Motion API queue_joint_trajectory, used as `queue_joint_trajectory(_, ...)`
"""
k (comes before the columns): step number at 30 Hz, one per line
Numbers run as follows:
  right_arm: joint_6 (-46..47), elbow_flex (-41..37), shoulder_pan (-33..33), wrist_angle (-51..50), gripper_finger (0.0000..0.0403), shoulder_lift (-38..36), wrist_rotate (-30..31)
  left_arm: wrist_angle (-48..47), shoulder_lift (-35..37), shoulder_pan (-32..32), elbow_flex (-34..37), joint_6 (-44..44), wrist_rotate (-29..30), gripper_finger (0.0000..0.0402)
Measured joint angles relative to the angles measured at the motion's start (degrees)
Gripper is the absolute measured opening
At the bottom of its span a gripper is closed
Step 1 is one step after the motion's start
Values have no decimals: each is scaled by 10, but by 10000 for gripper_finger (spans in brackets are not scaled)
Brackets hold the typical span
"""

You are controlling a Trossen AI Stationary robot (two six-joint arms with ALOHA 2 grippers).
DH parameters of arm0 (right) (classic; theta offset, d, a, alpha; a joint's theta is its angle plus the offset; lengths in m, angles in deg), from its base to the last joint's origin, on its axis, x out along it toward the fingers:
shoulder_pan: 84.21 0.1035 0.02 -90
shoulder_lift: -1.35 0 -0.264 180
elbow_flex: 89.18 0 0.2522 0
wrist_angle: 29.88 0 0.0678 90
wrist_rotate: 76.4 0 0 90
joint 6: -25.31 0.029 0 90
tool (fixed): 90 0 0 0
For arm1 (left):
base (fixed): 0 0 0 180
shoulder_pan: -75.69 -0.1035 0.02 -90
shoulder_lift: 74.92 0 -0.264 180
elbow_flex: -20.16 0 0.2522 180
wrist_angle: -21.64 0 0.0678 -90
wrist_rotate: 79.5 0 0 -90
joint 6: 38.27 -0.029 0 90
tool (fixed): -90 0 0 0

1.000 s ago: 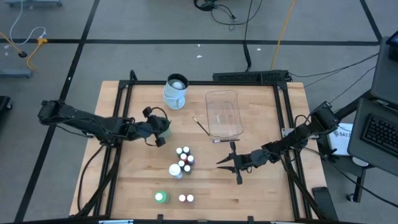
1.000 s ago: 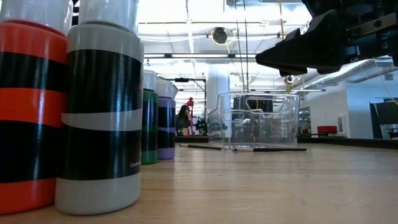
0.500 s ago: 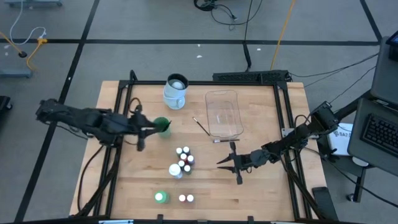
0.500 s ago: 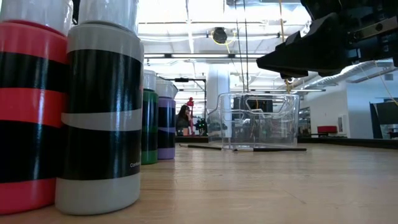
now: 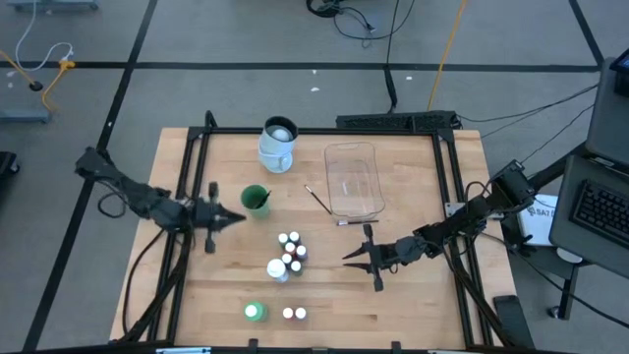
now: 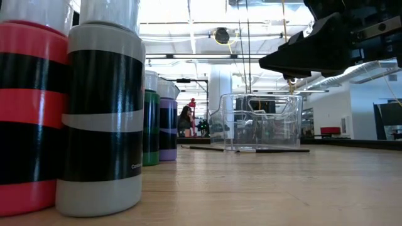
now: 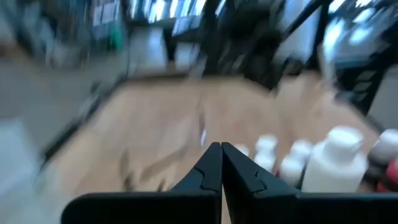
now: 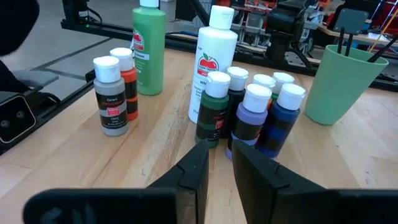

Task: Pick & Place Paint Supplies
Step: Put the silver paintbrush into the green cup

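Observation:
Several tiny white-capped paint bottles point(image 5: 290, 248) stand clustered mid-table beside a taller white bottle point(image 8: 214, 62). A green bottle point(image 5: 255, 313) and two small bottles point(image 5: 294, 315) stand near the front edge. A green cup point(image 5: 255, 199) with brush handles in it point(image 8: 345, 40) stands upright, left of centre. Two brushes point(image 5: 316, 200) point(image 5: 346, 222) lie by the clear tray point(image 5: 353, 179). My left gripper point(image 5: 241, 217) is shut and empty, left of the cup. My right gripper point(image 8: 216, 155) hovers right of the cluster, its fingers slightly open on nothing.
A white cup point(image 5: 278, 143) stands at the far edge, left of the tray. Black frame rails point(image 5: 192, 197) run along the table's left and right sides. Bare wood lies between the cluster and the front-edge bottles, and right of my right gripper.
My left gripper was over the green cup. It has drawn back toward the table's left and near edges, and its fingers now meet in a point. The cup stays upright where it was. My right gripper has kept still.

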Motion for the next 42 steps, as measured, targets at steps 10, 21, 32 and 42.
queue_joint_trajectory(10,1,3,-4,40,26,0,-5,453,-36,58,183,-272,14,1)
queue_joint_trajectory(21,124,16,-15,-125,1,0,135,445,-35,77,176,-285,15,2)
queue_joint_trajectory(32,194,16,-94,-193,1,0,109,449,-35,77,176,-294,15,8)
queue_joint_trajectory(42,173,16,-113,-191,0,0,140,449,-35,77,176,-286,15,12)
